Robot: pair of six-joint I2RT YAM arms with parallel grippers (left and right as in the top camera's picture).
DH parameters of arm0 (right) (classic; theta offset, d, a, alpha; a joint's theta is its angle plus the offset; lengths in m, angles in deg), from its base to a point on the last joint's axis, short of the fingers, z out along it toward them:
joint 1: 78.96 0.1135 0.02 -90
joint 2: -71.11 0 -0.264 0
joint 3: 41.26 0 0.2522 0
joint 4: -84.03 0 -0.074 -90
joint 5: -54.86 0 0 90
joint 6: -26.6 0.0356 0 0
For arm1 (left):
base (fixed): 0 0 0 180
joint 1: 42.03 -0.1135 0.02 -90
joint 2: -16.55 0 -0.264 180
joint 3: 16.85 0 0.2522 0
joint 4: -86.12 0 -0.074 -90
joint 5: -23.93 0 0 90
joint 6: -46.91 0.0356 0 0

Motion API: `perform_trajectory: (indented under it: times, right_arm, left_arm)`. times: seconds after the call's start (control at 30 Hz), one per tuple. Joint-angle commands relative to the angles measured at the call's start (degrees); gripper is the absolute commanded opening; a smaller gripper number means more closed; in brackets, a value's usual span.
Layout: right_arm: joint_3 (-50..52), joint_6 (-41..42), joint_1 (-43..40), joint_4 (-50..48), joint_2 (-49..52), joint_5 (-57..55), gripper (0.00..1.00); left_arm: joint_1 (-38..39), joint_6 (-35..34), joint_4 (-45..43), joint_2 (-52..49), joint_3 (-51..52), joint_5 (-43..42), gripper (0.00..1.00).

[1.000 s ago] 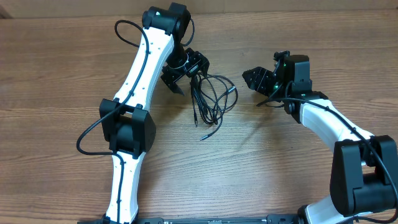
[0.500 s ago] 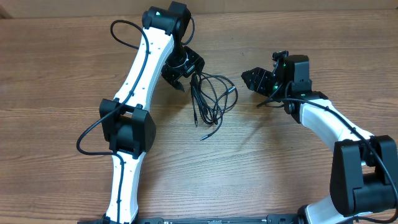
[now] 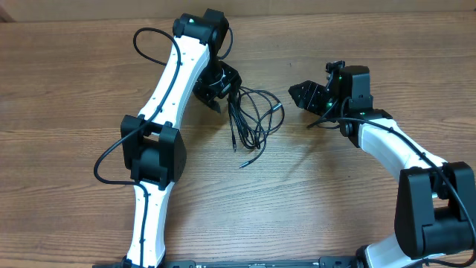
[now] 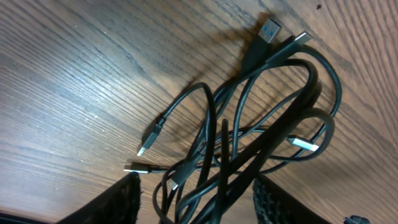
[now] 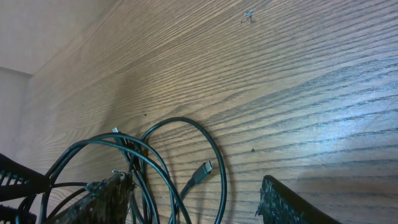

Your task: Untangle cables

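A tangle of thin black cables (image 3: 255, 119) lies on the wooden table between the two arms. My left gripper (image 3: 222, 95) is open at the bundle's upper left end. In the left wrist view the cables (image 4: 273, 112) run between its spread fingers (image 4: 196, 186), with several plugs showing, among them a blue USB plug (image 4: 268, 31). My right gripper (image 3: 299, 94) is open to the right of the bundle, a little apart from it. In the right wrist view a cable loop (image 5: 181, 119) and a USB-C plug (image 5: 204, 168) lie ahead of its open fingers (image 5: 196, 186).
The wooden table (image 3: 335, 201) stretches around the bundle. A pale wall edge (image 3: 335, 6) runs along the back. The left arm's white links (image 3: 167, 97) stretch from the front edge toward the bundle.
My left gripper has shifted slightly left and settled over the bundle's end. The cables and the right arm have barely moved.
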Motion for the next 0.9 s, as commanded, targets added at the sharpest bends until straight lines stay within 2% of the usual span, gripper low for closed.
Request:
perform_trajectory:
  times: [0.0,0.23,0.47,0.53,0.87]
  right_arm:
    - [-0.44,-0.48,-0.09,0.00,0.02,0.11,0.66]
    - [-0.44,-0.48,-0.09,0.00,0.02,0.13,0.66]
    - [-0.44,-0.46,-0.09,0.02,0.02,0.15,0.66]
    - [-0.44,-0.46,-0.09,0.02,0.02,0.15,0.66]
    - [-0.44,-0.48,-0.09,0.02,0.02,0.15,0.67]
  left_arm:
    - [-0.20,-1.01,-0.39,0.87,0.42,-0.61,0.51]
    - [0.15,-1.01,-0.52,0.87,0.44,-0.44,0.23]
    - [1.29,-1.03,-1.70,0.87,0.44,1.18,0.15]
    - [1.29,-1.01,-1.68,0.87,0.44,1.16,0.04]
    - [1.29,0.96,-1.22,0.90,0.39,0.46,0.04]
